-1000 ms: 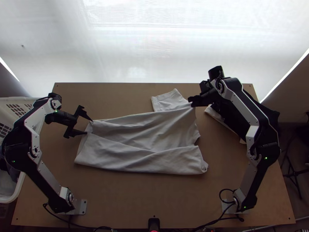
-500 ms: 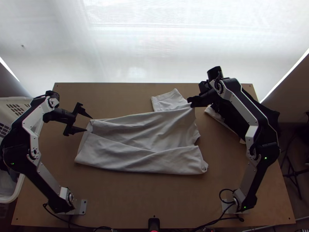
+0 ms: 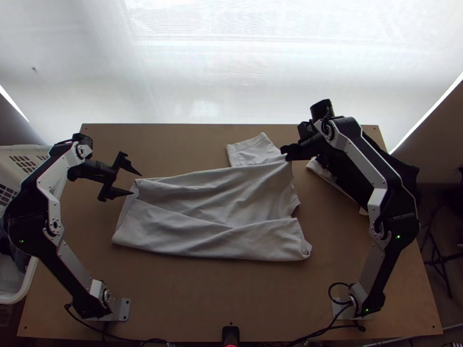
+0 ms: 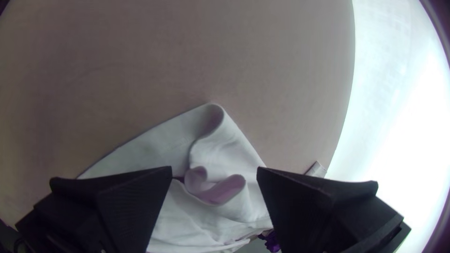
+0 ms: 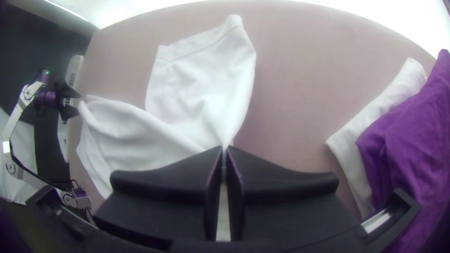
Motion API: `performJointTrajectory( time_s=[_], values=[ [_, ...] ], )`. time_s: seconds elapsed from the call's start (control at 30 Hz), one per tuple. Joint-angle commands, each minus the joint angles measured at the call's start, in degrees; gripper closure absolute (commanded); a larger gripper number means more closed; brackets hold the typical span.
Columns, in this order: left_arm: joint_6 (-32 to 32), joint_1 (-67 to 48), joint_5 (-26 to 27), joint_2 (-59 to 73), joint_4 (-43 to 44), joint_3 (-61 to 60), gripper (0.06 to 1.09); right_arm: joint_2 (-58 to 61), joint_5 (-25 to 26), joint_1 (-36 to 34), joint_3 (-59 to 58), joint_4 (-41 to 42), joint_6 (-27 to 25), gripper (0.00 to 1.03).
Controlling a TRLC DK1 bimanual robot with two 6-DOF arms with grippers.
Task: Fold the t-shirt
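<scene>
White, soft-looking fabric t-shirt (image 3: 214, 214) lies rumpled across the light wooden surface (image 3: 191, 295). Right gripper (image 5: 224, 147) clenched on its far side; left gripper (image 3: 136, 184) spread, empty, near one end. Judged light, limp, easily creased. Best hold: that end's corner, all layers.

T-shirt (image 3: 214, 231) matt cloth; table (image 3: 202, 295) smooth wood; fingers (image 3: 117, 192) matt; basket (image 3: 28, 280) plastic.
</scene>
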Motion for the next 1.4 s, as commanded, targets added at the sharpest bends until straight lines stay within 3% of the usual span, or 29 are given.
performJointTrajectory(
  time_s=[0.0, 0.07, 0.1, 0.13, 0.2, 0.23, 0.67, 0.8, 1.37],
  values=[
    [-0.61, -0.81, -0.22, 2.3, -0.07, 0.81, 0.2, -0.02, 0.21, -0.23, -0.13, 0.01, -0.07, 1.0],
    [-0.69, -0.81, -0.39, 2.74, -0.16, 0.81, 0.21, -0.02, 0.21, -0.23, -0.13, 0.01, -0.16, 1.0],
    [-0.69, -0.9, -0.83, 2.83, -0.16, 0.81, 0.31, -0.02, 0.21, -0.23, -0.13, 0.01, -0.16, 1.0],
    [-0.78, -0.81, -2.33, 2.74, -0.16, 0.89, 0.48, -0.02, 0.21, -0.23, -0.22, 0.01, -0.16, 1.0],
    [-0.78, -0.81, -6.28, 2.39, 0.9, 1.07, 0.97, -0.02, 0.21, -0.14, -0.39, 0.01, -0.16, 1.0],
    [-0.87, -0.81, -7.43, 2.12, 1.51, 0.98, 1.04, -0.02, 0.21, -0.14, -0.48, 0.01, -0.16, 1.0],
    [1.77, -0.64, -6.02, 0.19, 1.07, 0.19, 1.03, -0.28, 0.21, -0.4, -0.48, 0.01, -0.16, 1.0],
    [3.0, -1.95, -4.17, -0.42, 0.37, 0.1, 0.68, -0.46, 0.21, -0.32, -0.48, 0.01, -0.16, 1.0],
    [1.85, -3.71, -4.79, 0.01, 1.07, -0.25, 0.69, -0.9, 0.21, -0.84, -0.48, 0.01, -0.25, 1.0]
  ],
)
